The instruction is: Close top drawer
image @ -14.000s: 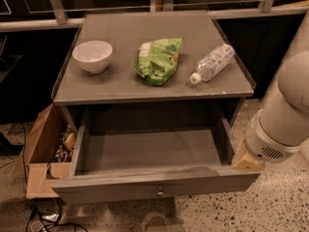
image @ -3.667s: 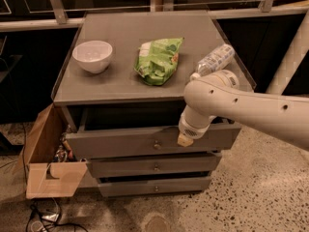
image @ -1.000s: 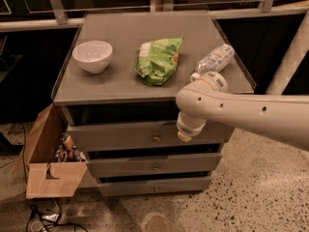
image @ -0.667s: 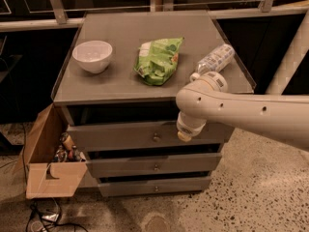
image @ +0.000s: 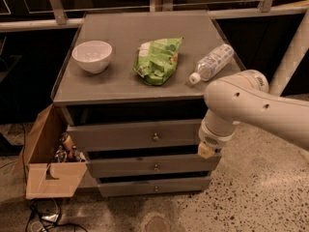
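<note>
- Camera view looks down at you on a grey drawer cabinet standing on a speckled floor.
- Your task's thing, the top drawer, is pushed in under the cabinet's top, with a dark gap above its front panel. Its small round knob sits at the centre of the panel. You cannot tell whether the drawer is fully home.
- Two slimmer drawer fronts lie below it, the middle drawer and the bottom drawer, each with a like knob.
- Your gripper hangs at the right end of the top drawer's front, by its lower corner, at the tip of the pale arm that reaches in from the right. The gripper is narrow; you cannot tell whether it touches the panel.
- On the cabinet's top you have a white bowl at the left, a green snack bag in the middle and a clear plastic bottle lying on its side at the right, all apart from one another.
- An open cardboard box with small items inside stands against the cabinet's left side.
</note>
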Robot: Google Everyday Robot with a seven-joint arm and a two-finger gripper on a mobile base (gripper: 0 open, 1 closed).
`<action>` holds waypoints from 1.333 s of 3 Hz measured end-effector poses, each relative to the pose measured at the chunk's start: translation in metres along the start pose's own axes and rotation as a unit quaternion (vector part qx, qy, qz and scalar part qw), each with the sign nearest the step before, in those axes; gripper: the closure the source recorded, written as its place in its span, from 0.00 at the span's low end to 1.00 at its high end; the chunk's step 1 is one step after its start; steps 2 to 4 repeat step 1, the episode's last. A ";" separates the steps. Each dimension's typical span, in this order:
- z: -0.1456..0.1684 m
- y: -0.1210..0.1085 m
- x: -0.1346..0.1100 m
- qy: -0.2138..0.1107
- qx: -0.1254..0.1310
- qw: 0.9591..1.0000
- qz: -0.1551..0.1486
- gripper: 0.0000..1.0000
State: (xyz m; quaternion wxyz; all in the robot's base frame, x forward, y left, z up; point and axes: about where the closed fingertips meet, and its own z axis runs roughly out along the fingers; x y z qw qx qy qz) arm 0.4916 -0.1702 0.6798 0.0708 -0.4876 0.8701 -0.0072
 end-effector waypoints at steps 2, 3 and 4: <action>-0.004 0.007 0.004 0.004 -0.010 1.000 0.004 0.81; -0.004 0.007 0.004 0.004 -0.010 1.000 0.004 0.81; -0.004 0.007 0.004 0.004 -0.010 1.000 0.004 0.81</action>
